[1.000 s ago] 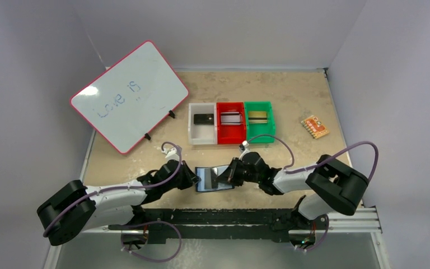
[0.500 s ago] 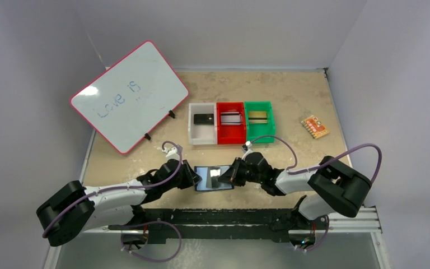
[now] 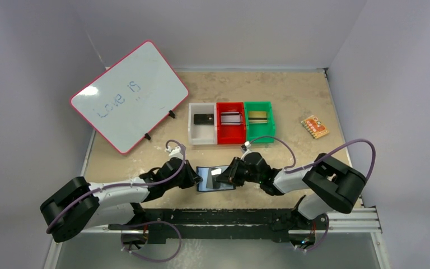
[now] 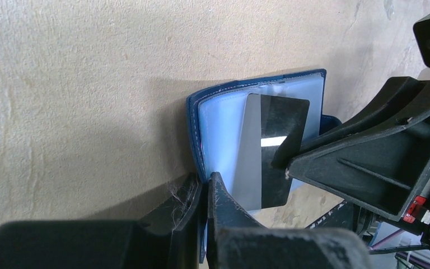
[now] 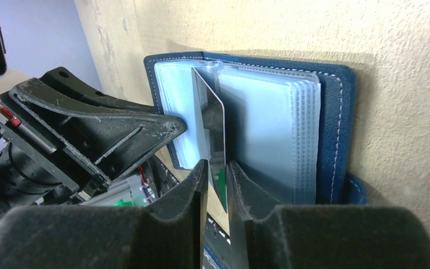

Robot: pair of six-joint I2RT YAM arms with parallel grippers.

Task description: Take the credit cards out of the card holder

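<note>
Barely budged this past second: clamping card holder [image 4: 224,129] with left claw [image 4: 204,182], right claw part open around half-drawn card [image 4: 271,140] (extraction likely underway).

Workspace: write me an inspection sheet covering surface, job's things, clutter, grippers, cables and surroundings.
Surface: beige table, no spills seen.
Job's things: card holder lies open between the grippers; one card sticks partly out of its sleeves. White bin, red bin and green bin each hold one card.
Clutter: whiteboard propped at far left, reading "Love is"; orange patterned piece at far right.
Grippers: left gripper clamped on the card holder's edge; right gripper part open around the card.
Cables: purple cables loop above both arms, clear of the card holder.
Surroundings: plain grey walls on three sides.
</note>
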